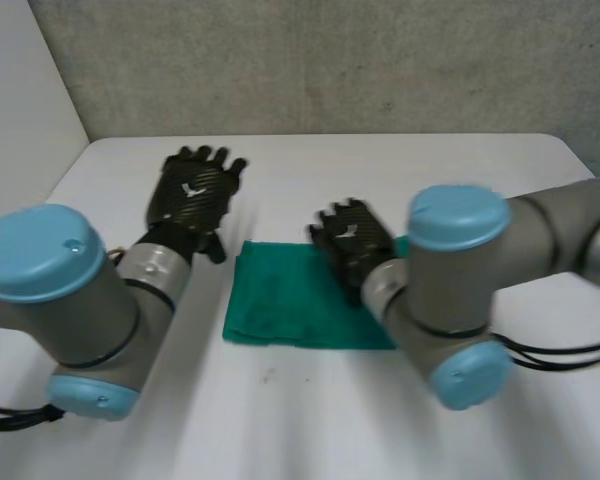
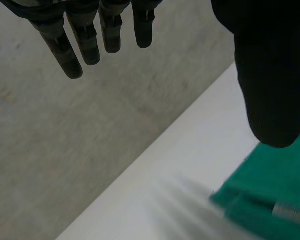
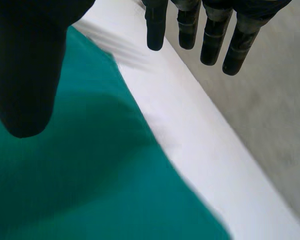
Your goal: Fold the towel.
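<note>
The smooth white table (image 1: 310,430) carries a flat, rectangular green towel (image 1: 280,300).

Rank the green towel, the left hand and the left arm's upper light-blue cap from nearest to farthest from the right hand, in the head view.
1. green towel: beneath the right hand.
2. left hand: past the towel's left edge.
3. upper light-blue cap: farthest, far left.
</note>
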You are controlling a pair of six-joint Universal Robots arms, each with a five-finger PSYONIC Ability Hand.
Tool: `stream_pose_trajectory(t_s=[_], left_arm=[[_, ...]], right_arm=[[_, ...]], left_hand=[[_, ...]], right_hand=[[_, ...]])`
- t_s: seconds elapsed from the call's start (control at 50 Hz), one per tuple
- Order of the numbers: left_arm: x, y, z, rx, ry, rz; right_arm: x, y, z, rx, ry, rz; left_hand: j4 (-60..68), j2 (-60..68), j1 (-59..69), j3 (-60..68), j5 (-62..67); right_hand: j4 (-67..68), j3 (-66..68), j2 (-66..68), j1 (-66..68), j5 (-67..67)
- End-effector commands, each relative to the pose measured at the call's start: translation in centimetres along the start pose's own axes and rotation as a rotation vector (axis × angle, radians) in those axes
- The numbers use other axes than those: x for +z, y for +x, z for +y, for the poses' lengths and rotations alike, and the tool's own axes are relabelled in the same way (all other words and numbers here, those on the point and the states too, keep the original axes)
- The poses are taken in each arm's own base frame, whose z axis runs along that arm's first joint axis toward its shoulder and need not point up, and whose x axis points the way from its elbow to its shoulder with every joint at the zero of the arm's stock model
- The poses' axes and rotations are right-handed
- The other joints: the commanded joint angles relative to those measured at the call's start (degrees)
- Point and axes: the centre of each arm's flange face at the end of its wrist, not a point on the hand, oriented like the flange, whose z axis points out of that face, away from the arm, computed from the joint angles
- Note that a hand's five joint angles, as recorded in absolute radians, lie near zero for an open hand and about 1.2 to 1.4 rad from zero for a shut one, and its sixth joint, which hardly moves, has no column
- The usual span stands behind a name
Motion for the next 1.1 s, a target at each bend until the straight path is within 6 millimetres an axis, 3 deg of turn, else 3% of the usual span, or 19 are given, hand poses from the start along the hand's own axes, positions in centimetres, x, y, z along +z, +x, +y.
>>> stream_pose_trajectory(t_s=[0.02,0.16,0.26,0.4,0.46,0.52,0.68,0.7,0.72,0.74,0.78,0.8,0.82,0.84,0.88,0.96,1.02,1.04,1.1], left_arm=[[1.1,5.0,-0.4,-0.151,0.029,0.141],[1.6,6.8,2.7,-0.144,-0.1,0.186],[1.6,6.8,5.3,-0.126,-0.212,0.153],[0.9,6.2,6.3,-0.094,-0.263,0.135],[0.5,6.0,6.4,-0.085,-0.271,0.134],[0.0,5.8,6.2,-0.073,-0.271,0.137],[-0.8,3.8,5.5,-0.075,-0.279,0.096],[-1.0,3.0,5.1,-0.076,-0.277,0.069],[-1.2,2.1,4.6,-0.078,-0.272,0.035],[-1.3,1.7,4.3,-0.079,-0.269,0.015],[-1.5,0.9,3.8,-0.083,-0.263,-0.023],[-1.7,0.1,3.3,-0.087,-0.258,-0.063],[-1.9,-0.3,3.2,-0.086,-0.262,-0.086],[-2.1,-0.8,3.2,-0.086,-0.265,-0.104],[-2.1,-1.3,3.0,-0.086,-0.262,-0.127],[-2.0,-2.9,2.7,-0.093,-0.248,-0.183],[-1.8,-3.1,2.6,-0.094,-0.242,-0.188],[-1.7,-3.2,2.4,-0.095,-0.235,-0.188],[-1.6,-3.2,2.2,-0.094,-0.226,-0.186]], right_arm=[[-2.9,3.0,4.8,0.209,-0.171,0.002],[-4.1,4.6,8.9,0.253,-0.264,0.058],[-4.4,5.3,9.8,0.262,-0.258,0.09],[-4.2,5.5,10.2,0.258,-0.241,0.108],[-4.1,5.6,10.0,0.251,-0.224,0.123],[-3.9,5.9,9.8,0.243,-0.2,0.143],[-2.9,8.1,6.2,0.096,-0.086,0.197],[-2.6,8.1,4.8,0.059,-0.054,0.193],[-2.5,7.0,2.9,0.029,-0.019,0.161],[-2.5,7.0,2.9,0.029,-0.019,0.161],[-2.3,2.8,-1.5,-0.019,0.066,0.044],[-2.0,0.4,-2.5,-0.039,0.079,-0.023],[-1.7,-1.2,-2.8,-0.053,0.082,-0.065],[-1.7,-1.2,-2.8,-0.053,0.082,-0.065],[-1.5,-6.2,-3.6,-0.089,0.106,-0.2],[-1.4,-8.4,-3.6,-0.116,0.133,-0.263],[-1.2,-9.8,-3.1,-0.151,0.155,-0.309],[-0.9,-10.0,-3.0,-0.157,0.168,-0.305],[-0.4,-9.2,-3.2,-0.148,0.189,-0.249]], left_hand=[[0.1,0.1,0.8,-0.5,-1.0],[0.4,0.5,1.2,-0.2,-0.7],[0.4,0.5,1.2,-0.2,-0.7],[0.3,0.3,1.0,-0.3,-0.8],[0.3,0.3,1.0,-0.3,-0.8],[0.1,0.1,0.8,-0.5,-1.0],[-0.1,0.0,0.7,-0.7,-1.2],[-0.1,0.0,0.7,-0.7,-1.2],[-0.2,-0.2,0.5,-0.9,-1.3],[-0.4,-0.4,0.3,-1.0,-1.5],[-0.4,-0.4,0.3,-1.0,-1.5],[-0.6,-0.5,0.2,-1.2,-1.7],[-0.7,-0.7,0.0,-1.4,-1.8],[-0.9,-0.9,-0.2,-1.5,-2.0],[-1.2,-1.2,-0.5,-1.9,-2.4],[-1.6,-1.6,-0.9,-2.2,-2.7],[-1.6,-1.5,-0.8,-2.2,-2.7],[-1.6,-1.5,-0.8,-2.2,-2.7],[-1.6,-1.5,-0.8,-2.2,-2.7]], right_hand=[[-3.2,-2.0,-2.5,-1.6,-4.0],[-2.7,-1.5,-1.9,-1.0,-3.5],[11.6,12.8,12.4,13.3,10.8],[34.8,36.0,35.6,36.5,34.0],[55.6,56.8,56.4,57.3,54.8],[65.6,66.8,66.4,67.3,64.8],[66.8,68.0,67.5,68.4,66.0],[66.8,68.0,67.5,68.4,66.0],[66.8,68.0,67.5,68.4,66.0],[66.8,68.0,67.5,68.4,66.0],[66.8,68.0,67.5,68.4,66.0],[66.8,68.0,67.5,68.4,66.0],[66.8,68.0,67.5,68.4,66.0],[66.8,68.0,67.5,68.4,66.0],[66.8,68.0,67.5,68.4,66.0],[65.2,66.4,65.9,66.8,64.4],[40.2,41.4,40.9,41.8,39.4],[18.6,19.8,19.4,20.3,17.8],[2.8,4.0,3.5,4.4,2.0]])
